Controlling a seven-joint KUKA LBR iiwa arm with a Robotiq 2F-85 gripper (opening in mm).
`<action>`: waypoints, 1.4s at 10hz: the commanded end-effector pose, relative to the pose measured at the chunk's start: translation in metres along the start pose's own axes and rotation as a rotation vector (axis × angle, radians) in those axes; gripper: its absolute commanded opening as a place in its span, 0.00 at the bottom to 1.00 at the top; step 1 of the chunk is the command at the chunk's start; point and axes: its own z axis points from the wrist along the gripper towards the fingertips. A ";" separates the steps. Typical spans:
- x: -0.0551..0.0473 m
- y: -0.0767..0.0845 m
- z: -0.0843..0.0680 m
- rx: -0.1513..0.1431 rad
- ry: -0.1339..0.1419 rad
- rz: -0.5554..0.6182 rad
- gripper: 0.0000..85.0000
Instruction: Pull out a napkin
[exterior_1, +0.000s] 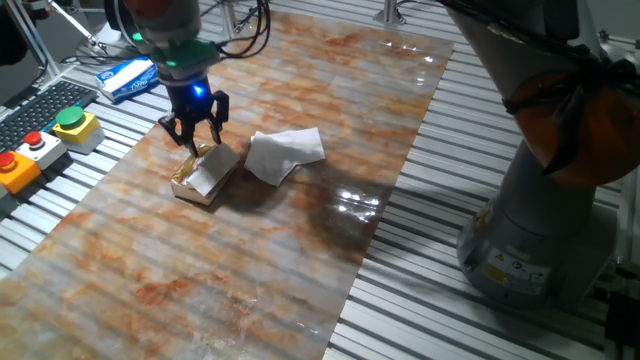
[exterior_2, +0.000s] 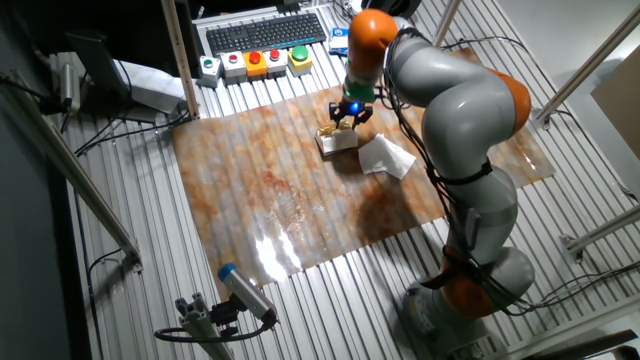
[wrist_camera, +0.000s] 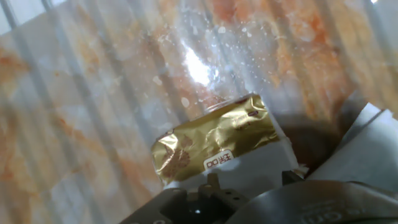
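The gripper hung left of centre, fingers spread moderately, holding nothing. Its tips were just above the gold foil packet. A napkin lay beside the packet.

The gold packet carries a small white label with a red edge and dark characters in the hand view; they look like Chinese characters, but they are too blurred to read with any certainty. In one fixed view the blue-and-white packet shows white lettering, too small to make out. On the robot base in that view sits a yellow warning sticker beside a white label, and neither can be read. The keyboard in the other fixed view has keys whose marks are too small to tell.
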 end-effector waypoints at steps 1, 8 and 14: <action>0.001 0.001 0.001 0.000 -0.002 0.003 0.60; -0.006 -0.009 -0.003 0.015 0.011 -0.016 0.80; -0.009 -0.013 0.011 -0.003 -0.005 -0.008 0.80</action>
